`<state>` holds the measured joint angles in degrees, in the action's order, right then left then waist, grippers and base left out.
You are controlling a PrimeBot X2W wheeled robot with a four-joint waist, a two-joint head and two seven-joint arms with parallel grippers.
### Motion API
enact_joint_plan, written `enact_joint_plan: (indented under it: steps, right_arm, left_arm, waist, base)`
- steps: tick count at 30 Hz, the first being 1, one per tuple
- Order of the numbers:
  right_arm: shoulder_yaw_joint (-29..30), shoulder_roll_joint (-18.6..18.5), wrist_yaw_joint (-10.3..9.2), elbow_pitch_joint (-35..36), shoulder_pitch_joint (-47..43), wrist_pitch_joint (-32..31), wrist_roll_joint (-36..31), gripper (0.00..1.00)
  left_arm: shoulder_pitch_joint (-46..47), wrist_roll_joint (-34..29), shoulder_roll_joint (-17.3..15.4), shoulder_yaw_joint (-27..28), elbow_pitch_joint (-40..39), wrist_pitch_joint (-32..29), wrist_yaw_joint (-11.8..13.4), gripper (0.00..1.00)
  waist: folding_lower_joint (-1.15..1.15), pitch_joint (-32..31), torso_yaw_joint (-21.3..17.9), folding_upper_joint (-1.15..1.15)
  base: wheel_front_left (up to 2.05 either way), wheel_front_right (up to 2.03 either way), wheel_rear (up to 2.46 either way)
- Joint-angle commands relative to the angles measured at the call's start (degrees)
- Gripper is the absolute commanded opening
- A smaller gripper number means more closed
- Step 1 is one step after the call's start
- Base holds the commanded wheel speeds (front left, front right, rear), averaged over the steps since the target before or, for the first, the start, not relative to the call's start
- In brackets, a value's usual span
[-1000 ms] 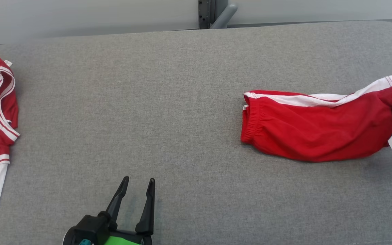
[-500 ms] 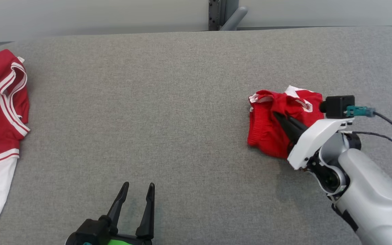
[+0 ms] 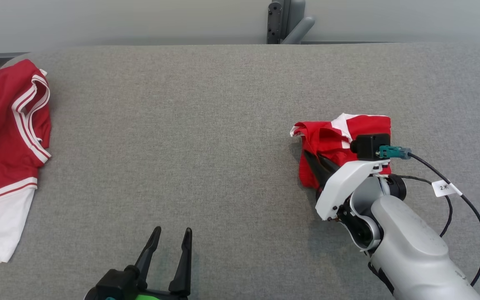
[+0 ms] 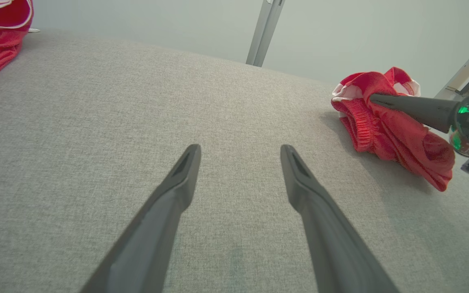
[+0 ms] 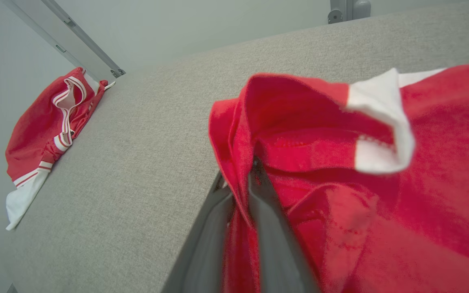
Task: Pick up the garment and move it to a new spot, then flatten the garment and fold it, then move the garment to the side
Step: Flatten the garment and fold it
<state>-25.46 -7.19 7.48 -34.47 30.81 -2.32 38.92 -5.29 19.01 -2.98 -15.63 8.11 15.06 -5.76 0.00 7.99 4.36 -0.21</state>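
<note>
Garment (image 3: 340, 137) bunched at 3 o'clock on the grey surface (image 3: 206, 125), its cloth pinched in the jaws of the right gripper (image 3: 311, 159).
At 6 o'clock the left gripper (image 3: 172, 231) hovers with jaws wide and empty; red-and-white shirt (image 3: 6, 137) at 9 o'clock; pale wall (image 3: 119, 21) and metal post (image 3: 281, 21) at 12.

Red shorts (image 3: 331, 137) with a white side stripe, white hem trim and a gathered elastic waistband (image 4: 358, 126). Crumpled into 1 tight heap with its folds standing up and the waistband end facing left in the head view. It sits on the right half of the grey fabric surface (image 3: 206, 137), lower folds touching it. 1 fold of red cloth is pinched between the 2 fingers of the right gripper (image 3: 306, 154).
</note>
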Motion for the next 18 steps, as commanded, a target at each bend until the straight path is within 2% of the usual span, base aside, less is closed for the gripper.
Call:
enact_joint_plan:
  steps: [1,5,10,13,18]
  right_arm:
    - [0.1,0.1,0.02,0.1,-0.9,0.8,-0.7,1.00]
    - [0.2,-0.7,0.01,2.6,-3.0,2.8,-2.5,1.00]
    - [2.3,-2.9,0.01,9.1,-7.6,4.6,-3.2,1.00]
    - [4.7,-5.0,0.01,13.4,-11.0,5.9,-5.4,1.00]
    - [11.7,-5.7,0.01,18.2,-17.1,8.8,-9.5,1.00]
  left_arm:
    - [-0.2,0.0,0.1,0.2,0.2,0.2,-0.2,1.00]
    - [-1.1,0.2,0.1,0.7,0.3,0.2,-0.2,1.00]
    - [-2.4,0.8,0.1,1.0,-0.3,0.2,0.5,1.00]
    - [-2.9,0.9,0.1,1.2,-0.8,0.2,0.8,1.00]
    - [-4.0,0.5,0.1,1.9,-1.4,0.2,0.9,1.00]
  waist:
    - [0.00,-0.3,0.1,0.21]
    - [0.00,-1.2,-0.2,0.21]
    - [0.00,-2.2,-1.3,0.21]
    - [0.00,-2.5,-2.3,0.21]
    - [0.00,-2.8,-3.9,0.21]
  base:
    - [0.00,0.00,0.00]
    - [0.00,0.00,0.00]
    - [0.00,0.00,0.00]
    - [0.00,0.00,0.00]
    - [0.00,0.00,0.00]
